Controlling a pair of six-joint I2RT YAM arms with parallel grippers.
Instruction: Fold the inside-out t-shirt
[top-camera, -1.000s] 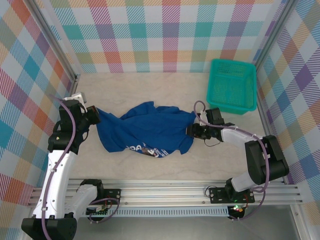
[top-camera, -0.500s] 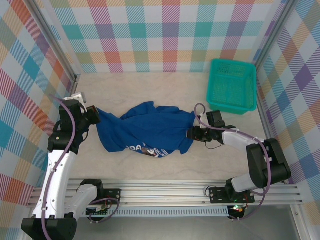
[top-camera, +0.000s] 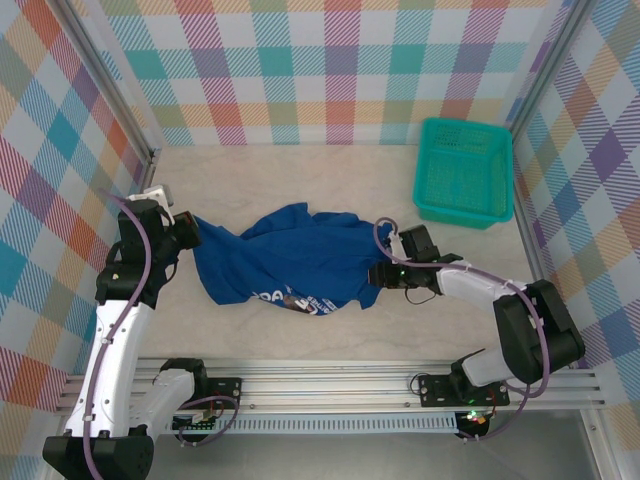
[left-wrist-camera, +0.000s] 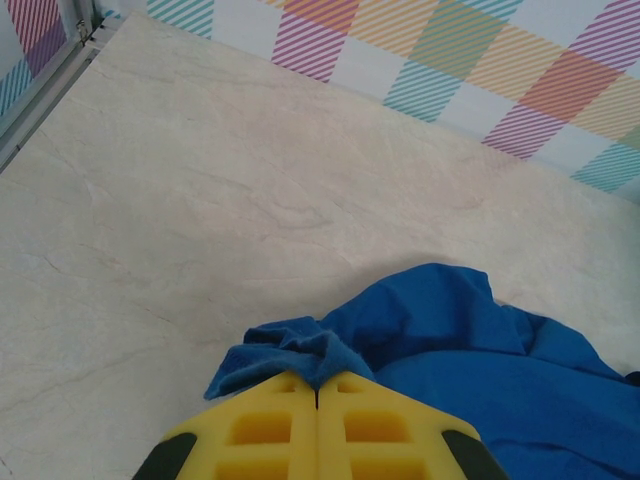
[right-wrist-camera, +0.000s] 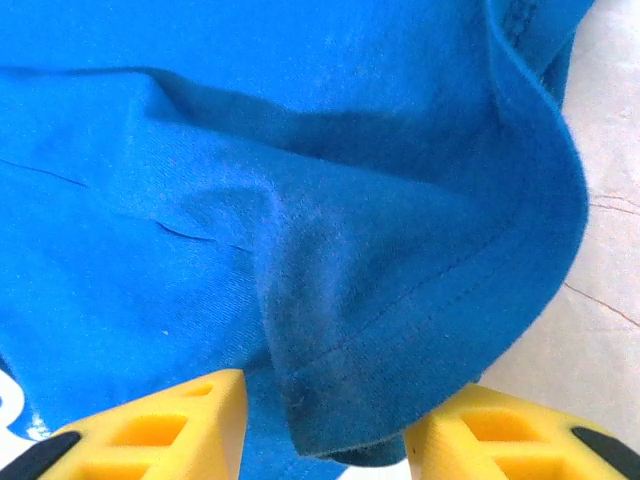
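T-shirt (top-camera: 290, 262) lies crumpled mid-surface (top-camera: 300, 185). Left fingers (left-wrist-camera: 260, 430) are clamped shut on one end. Right fingers (right-wrist-camera: 150, 425) stand half open, straddling a hem fold. Recommend closing squarely on that hem before spreading.

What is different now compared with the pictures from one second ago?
The right gripper slid left and slightly nearer, onto the right edge of the t-shirt; its open jaws now straddle a hemmed fold without clamping it. The left gripper stayed shut on the t-shirt's left corner; the teal basket did not move.
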